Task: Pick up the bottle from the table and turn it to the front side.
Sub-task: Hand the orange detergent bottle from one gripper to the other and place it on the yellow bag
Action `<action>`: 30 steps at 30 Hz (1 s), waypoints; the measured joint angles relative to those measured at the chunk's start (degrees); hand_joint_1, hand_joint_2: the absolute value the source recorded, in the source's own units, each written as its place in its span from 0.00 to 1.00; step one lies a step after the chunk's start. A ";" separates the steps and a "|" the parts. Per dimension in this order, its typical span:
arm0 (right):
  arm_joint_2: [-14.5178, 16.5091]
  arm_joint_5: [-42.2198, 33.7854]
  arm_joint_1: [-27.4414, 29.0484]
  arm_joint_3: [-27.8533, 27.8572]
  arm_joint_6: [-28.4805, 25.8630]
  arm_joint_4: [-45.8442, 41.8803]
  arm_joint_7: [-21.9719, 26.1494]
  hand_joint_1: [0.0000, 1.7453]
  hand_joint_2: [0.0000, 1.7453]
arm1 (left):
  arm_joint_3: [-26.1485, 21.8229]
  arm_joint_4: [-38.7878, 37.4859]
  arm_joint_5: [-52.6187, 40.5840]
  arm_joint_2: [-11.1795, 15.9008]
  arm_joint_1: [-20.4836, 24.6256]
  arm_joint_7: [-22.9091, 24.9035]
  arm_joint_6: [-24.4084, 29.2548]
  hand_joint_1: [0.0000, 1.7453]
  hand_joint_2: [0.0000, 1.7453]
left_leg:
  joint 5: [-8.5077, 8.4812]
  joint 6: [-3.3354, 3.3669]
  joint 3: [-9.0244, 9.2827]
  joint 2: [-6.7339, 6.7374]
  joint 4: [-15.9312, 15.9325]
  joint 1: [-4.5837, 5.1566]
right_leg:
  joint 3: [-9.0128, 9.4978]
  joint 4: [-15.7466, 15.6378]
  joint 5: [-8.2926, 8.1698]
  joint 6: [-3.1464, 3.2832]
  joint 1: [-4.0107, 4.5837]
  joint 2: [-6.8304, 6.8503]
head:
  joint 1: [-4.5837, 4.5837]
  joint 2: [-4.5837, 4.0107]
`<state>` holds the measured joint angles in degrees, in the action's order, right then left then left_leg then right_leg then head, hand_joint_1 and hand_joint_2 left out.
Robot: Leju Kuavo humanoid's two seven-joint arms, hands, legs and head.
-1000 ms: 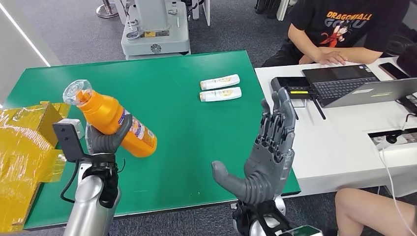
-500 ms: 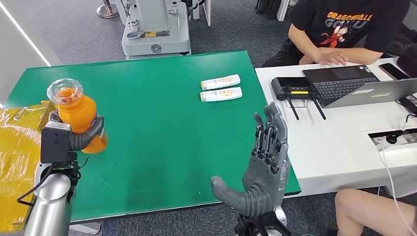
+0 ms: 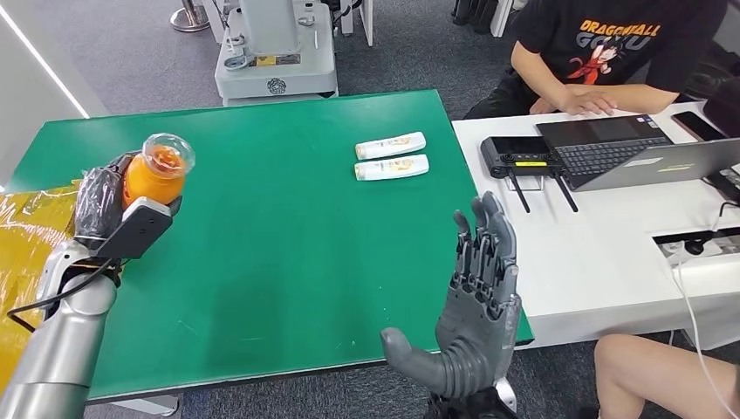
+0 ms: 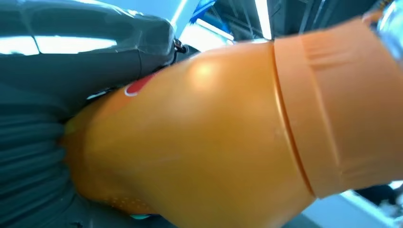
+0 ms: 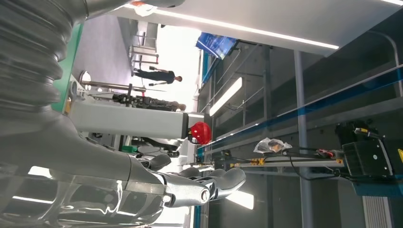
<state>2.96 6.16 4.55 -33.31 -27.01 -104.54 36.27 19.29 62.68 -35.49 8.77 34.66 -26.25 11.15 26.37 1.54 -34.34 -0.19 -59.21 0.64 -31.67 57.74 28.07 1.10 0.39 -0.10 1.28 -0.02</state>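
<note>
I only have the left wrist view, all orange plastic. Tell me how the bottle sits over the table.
Observer: The left hand holds the bottle above the table's left edge, clear cap toward the head camera.
Operator: Report the right hand.
Observer: The right hand is raised at the table's near right corner, fingers spread, holding nothing.
Operator: Say what else is on the table.
Observer: Two small white tubes lie side by side near the far right.
</note>
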 joint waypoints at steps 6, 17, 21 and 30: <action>-0.04 0.63 1.73 0.35 0.08 -0.98 0.43 0.00 1.00 | 3.00 -4.56 -9.26 1.68 1.64 -0.22 5.61 1.00 1.00 | 0.00 0.00 -0.01 0.00 0.01 -0.01 | -0.02 0.00 0.00 0.00 0.01 -0.01 | 0.00 0.00; -0.05 1.67 4.35 1.48 0.04 -3.13 -0.03 0.00 1.00 | 6.58 -11.24 -19.24 4.56 5.33 1.97 5.64 1.00 1.00 | 0.00 0.00 -0.01 0.07 0.01 -0.01 | -0.01 0.01 0.00 0.00 0.01 -0.07 | 0.01 0.00; -0.05 1.68 4.85 1.64 1.19 -3.60 -0.26 0.00 1.00 | 6.74 -12.66 -19.68 6.42 5.34 2.14 5.24 1.00 1.00 | 0.00 -0.01 -0.01 0.11 0.01 -0.01 | -0.02 0.02 0.00 0.01 0.01 -0.11 | 0.00 0.00; -0.05 2.68 4.96 1.99 2.62 -3.95 -0.66 0.00 1.00 | 6.76 -13.66 -20.30 10.79 3.39 1.81 4.60 1.00 1.00 | 0.00 -0.01 -0.01 0.10 0.04 -0.04 | -0.02 0.04 0.00 0.01 0.03 -0.11 | 0.02 0.00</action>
<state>2.91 8.85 9.51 -31.32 -24.39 -108.49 35.61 26.05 49.03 -55.79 19.56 38.05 -24.45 15.76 26.37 1.53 -34.35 -0.09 -59.17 0.60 -31.70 57.78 28.08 1.12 0.42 -0.20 1.30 -0.02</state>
